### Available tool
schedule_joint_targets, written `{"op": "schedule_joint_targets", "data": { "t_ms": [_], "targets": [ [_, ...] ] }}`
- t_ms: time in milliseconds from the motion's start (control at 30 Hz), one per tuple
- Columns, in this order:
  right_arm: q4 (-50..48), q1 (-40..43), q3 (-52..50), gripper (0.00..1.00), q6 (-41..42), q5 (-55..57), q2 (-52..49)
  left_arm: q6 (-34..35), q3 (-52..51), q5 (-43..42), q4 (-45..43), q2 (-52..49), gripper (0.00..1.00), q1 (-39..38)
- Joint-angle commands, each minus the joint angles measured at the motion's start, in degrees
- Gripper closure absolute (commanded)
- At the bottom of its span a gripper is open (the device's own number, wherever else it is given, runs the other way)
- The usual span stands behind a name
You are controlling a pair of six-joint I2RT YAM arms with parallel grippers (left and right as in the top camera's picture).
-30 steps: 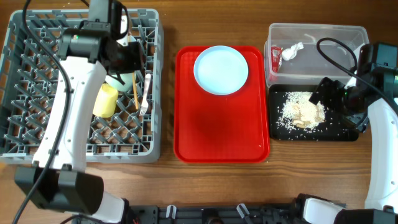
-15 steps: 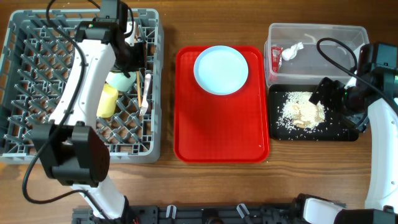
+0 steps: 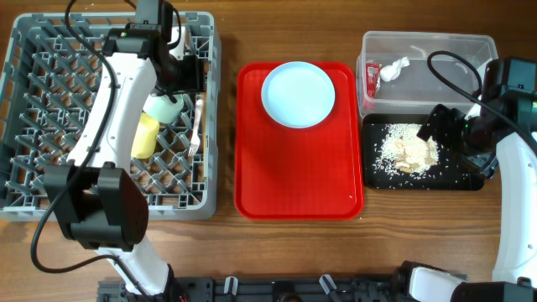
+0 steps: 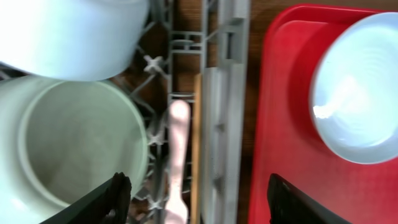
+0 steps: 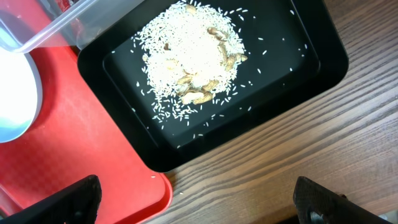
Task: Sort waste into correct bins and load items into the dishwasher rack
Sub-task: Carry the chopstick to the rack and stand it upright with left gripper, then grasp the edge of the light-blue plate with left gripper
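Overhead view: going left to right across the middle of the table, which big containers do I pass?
dishwasher rack → red tray → black tray. The clear tub sits over the same stretch as the black tray, so it is left out.

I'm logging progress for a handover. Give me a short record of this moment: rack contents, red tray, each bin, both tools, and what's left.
rack: green bowl, blue bowl, cup, fork, chopsticks
red tray: plate only
tub: wrapper, napkin
black tray: rice scraps
left tool: open, empty, over the rack's right side
right tool: open, empty, by the black tray
left to load: plate
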State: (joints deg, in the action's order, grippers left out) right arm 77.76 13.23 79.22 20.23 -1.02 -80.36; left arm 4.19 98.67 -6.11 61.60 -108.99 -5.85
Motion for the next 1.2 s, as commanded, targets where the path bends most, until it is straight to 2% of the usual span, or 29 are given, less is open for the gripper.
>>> {"op": "schedule_joint_targets", "data": {
  "t_ms": [0, 233, 400, 600, 800, 1000, 1033, 1133, 1167],
  "targets": [
    [-0.3, 0.2, 0.2, 0.00, -0.7, -0.1, 0.1, 0.7, -0.1, -3.5, -0.9, -1.0, 0.28, -3.4],
    [-0.3, 0.2, 0.2, 0.00, -0.7, -0.1, 0.1, 0.8, -0.1, -3.5, -7.8, -1.0, 0.21, -13.8],
    [-0.4, 0.2, 0.2, 0.00, -0.7, -0.1, 0.1, 0.7, -0.1, -3.2, -16.8, -1.3, 0.06, -22.5],
    [-0.4, 0.2, 0.2, 0.00, -0.8, -0.1, 0.1, 0.5, -0.1, 2.8, -23.5, -5.7, 0.00, -29.8],
    [-0.4, 0.2, 0.2, 0.00, -0.7, -0.1, 0.1, 0.5, -0.1, 2.8, -27.6, -12.2, 0.01, -33.2],
    [-0.4, 0.2, 0.2, 0.00, -0.7, -0.1, 0.1, 0.5, -0.1, 2.8, -28.1, -17.1, 0.03, -35.1],
    [-0.4, 0.2, 0.2, 0.00, -0.7, -0.1, 0.1, 0.5, -0.1, 2.8, -27.7, -18.1, 0.05, -35.2],
    [-0.4, 0.2, 0.2, 0.00, -0.7, -0.1, 0.1, 0.5, -0.1, 2.8, -24.8, -19.9, 0.21, -35.2],
    [-0.4, 0.2, 0.2, 0.00, -0.7, -0.1, 0.1, 0.5, -0.1, 2.8, -24.1, -20.1, 0.23, -35.2]
  ]
}}
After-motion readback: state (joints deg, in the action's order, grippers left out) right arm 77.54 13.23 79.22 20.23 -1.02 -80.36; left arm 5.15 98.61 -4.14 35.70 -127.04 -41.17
